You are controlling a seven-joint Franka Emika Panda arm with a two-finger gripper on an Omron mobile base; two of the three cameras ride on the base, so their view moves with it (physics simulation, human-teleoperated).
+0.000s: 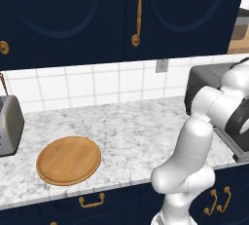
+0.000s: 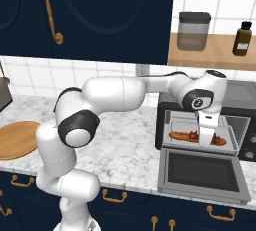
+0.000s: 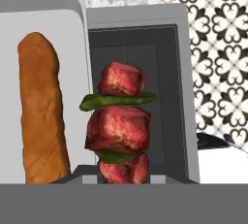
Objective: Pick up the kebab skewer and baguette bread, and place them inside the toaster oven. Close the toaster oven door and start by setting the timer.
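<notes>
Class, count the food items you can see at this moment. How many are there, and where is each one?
2. The baguette lies on the tray inside the open toaster oven. The kebab skewer is at the gripper, over the same tray; its lower end is hidden.

At the bottom of the hand view the kebab skewer (image 3: pixel 118 128) is cut off, so the gripper's grip cannot be judged. In the right base view the arm hides part of the baguette bread (image 2: pixel 184 136).
</notes>
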